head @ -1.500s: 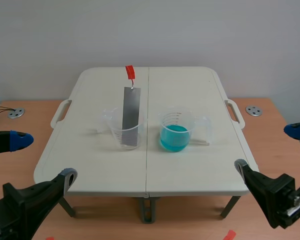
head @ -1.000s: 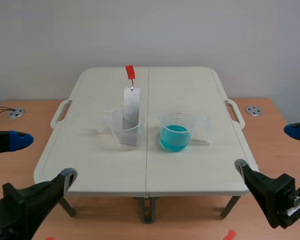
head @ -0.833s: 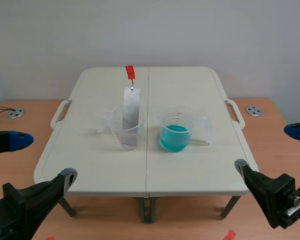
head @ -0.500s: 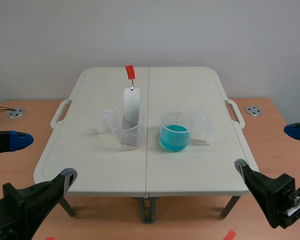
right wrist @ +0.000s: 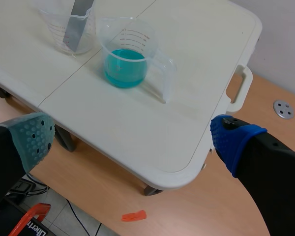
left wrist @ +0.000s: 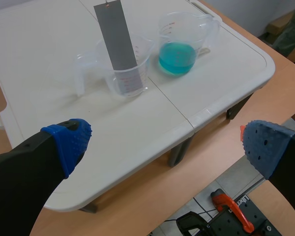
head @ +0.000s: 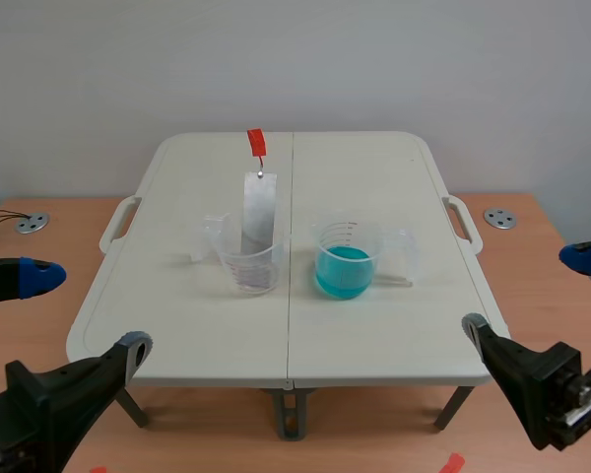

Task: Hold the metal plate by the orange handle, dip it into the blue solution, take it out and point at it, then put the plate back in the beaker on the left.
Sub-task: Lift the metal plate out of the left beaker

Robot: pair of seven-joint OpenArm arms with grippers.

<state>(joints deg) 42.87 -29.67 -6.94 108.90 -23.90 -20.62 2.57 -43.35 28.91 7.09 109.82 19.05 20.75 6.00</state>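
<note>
Two fingers spread wide with nothing between them: the left gripper [head: 87,311] sits low off the near left corner of the white table [head: 374,330]. On the tabletop, the clear left beaker [head: 234,258] holds the metal plate [head: 258,209], which stands leaning in it, with its orange handle [head: 255,142] above the rim. Near it but apart, the right beaker [head: 360,236] holds the blue solution [head: 344,271]. The right gripper [head: 527,293] sits low off the near right corner, equally wide open and holding nothing
</note>
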